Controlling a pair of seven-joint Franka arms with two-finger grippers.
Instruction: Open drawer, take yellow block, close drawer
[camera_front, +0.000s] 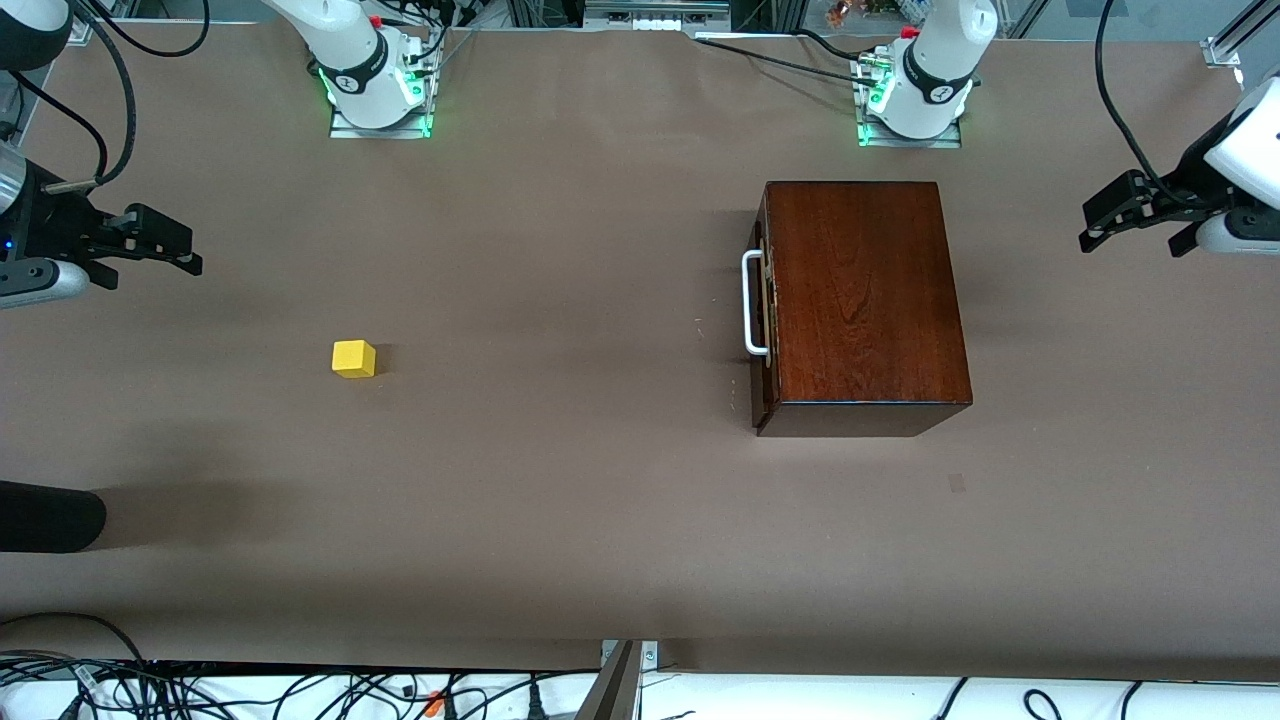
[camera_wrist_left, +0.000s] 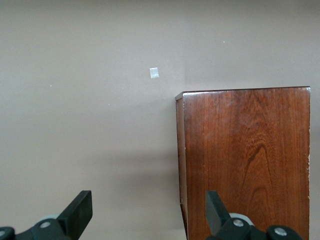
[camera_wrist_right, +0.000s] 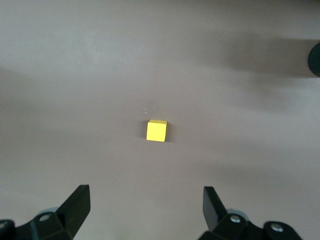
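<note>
The mahogany box (camera_front: 865, 300) stands toward the left arm's end of the table. Its drawer is shut, with the white bar handle (camera_front: 752, 303) on the side that faces the right arm's end. The yellow block (camera_front: 353, 358) sits alone on the table toward the right arm's end and shows in the right wrist view (camera_wrist_right: 156, 131). My right gripper (camera_front: 170, 245) is open and empty, in the air at its end of the table. My left gripper (camera_front: 1110, 220) is open and empty, in the air beside the box (camera_wrist_left: 245, 160).
The brown table (camera_front: 560, 480) runs wide between block and box. A dark rounded object (camera_front: 50, 517) pokes in at the right arm's end, nearer the camera. A small pale patch (camera_front: 957, 483) lies on the table near the box. Cables line the near edge.
</note>
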